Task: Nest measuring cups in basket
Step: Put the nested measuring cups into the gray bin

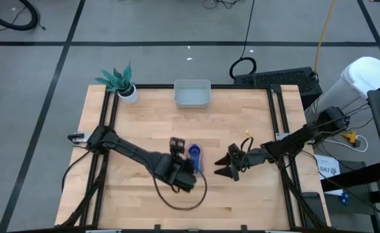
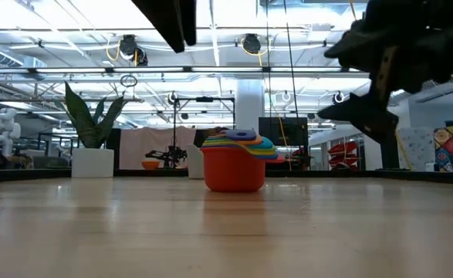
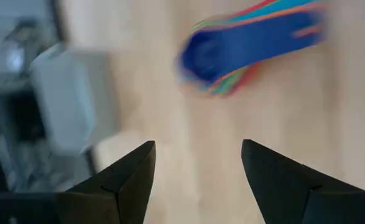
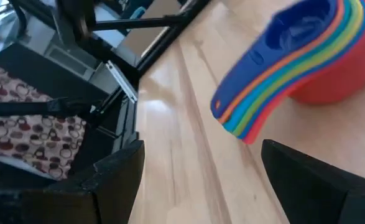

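Note:
The measuring cups (image 1: 195, 154) stand nested in one stack at the table's middle, the red one at the bottom (image 2: 234, 171) on the wood and the dark blue one on top (image 3: 232, 50). Their flat handles fan out together (image 4: 250, 106). My left gripper (image 1: 188, 169) hangs open just left of the stack and above it, with nothing between its fingers (image 3: 198, 149). To the right of the stack my right gripper (image 1: 221, 166) stands open, pointing at the cups, also with nothing in it (image 4: 201, 149). The pale basket (image 1: 177, 97) sits at the table's far edge, nothing showing inside it.
A white pot with a teal plant (image 1: 126, 87) stands at the far left corner. A dark cable loop (image 1: 183, 197) hangs above the wood near the front, from my left arm. Black frame rails (image 1: 277, 129) run along the table's left and right sides.

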